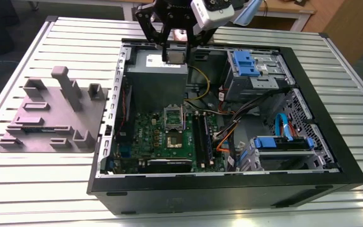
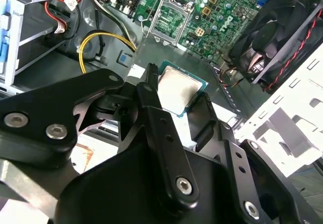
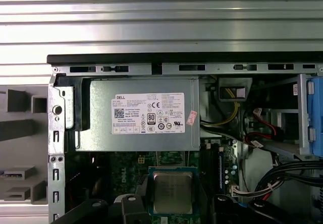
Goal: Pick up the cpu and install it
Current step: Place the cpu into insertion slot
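One cpu is hanging in the air above the grey box, its silver top and thin green rim showing in both wrist views. The gripper is holding it, with the black jaws clamped on two opposite edges of the chip; in the second wrist view one finger is pressing against its side.

The grey box is carrying a white label with black print and rows of small marks, and a small pink sticker is sitting just beside that label. Just past the box's edge, the green board is lying flat with its square socket standing open. A yellow cable is looping near the box.

All of this is sitting inside the black computer case. To the exterior view's right of the box, blue latches are showing on a drive bay. To the exterior view's left of the box, outside the case, a grey moulded tray is resting on the slatted table.
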`<move>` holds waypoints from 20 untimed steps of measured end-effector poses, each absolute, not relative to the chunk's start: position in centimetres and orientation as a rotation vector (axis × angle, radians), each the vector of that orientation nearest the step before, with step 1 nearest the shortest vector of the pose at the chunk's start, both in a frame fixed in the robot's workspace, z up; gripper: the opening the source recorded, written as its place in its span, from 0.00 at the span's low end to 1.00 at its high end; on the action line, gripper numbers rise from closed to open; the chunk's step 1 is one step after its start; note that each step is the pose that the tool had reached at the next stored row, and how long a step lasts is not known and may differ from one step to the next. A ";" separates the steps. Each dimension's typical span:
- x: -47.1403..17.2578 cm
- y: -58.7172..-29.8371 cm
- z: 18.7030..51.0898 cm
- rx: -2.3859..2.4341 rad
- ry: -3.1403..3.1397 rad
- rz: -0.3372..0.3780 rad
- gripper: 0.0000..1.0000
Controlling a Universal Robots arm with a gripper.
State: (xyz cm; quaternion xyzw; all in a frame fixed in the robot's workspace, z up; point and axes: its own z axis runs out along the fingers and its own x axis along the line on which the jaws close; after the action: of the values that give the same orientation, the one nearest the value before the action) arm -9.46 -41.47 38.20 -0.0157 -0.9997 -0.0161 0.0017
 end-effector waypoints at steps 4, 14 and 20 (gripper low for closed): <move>-9.3 -41.5 38.2 -0.049 -3.137 -0.050 0.47; -8.9 -41.5 38.2 -0.049 -3.137 -0.050 0.47; -8.8 -41.5 38.2 -0.049 -3.137 -0.050 0.47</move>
State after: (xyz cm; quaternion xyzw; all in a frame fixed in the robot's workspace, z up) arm -8.81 -41.47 38.20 -0.0157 -0.9997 -0.0161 0.0017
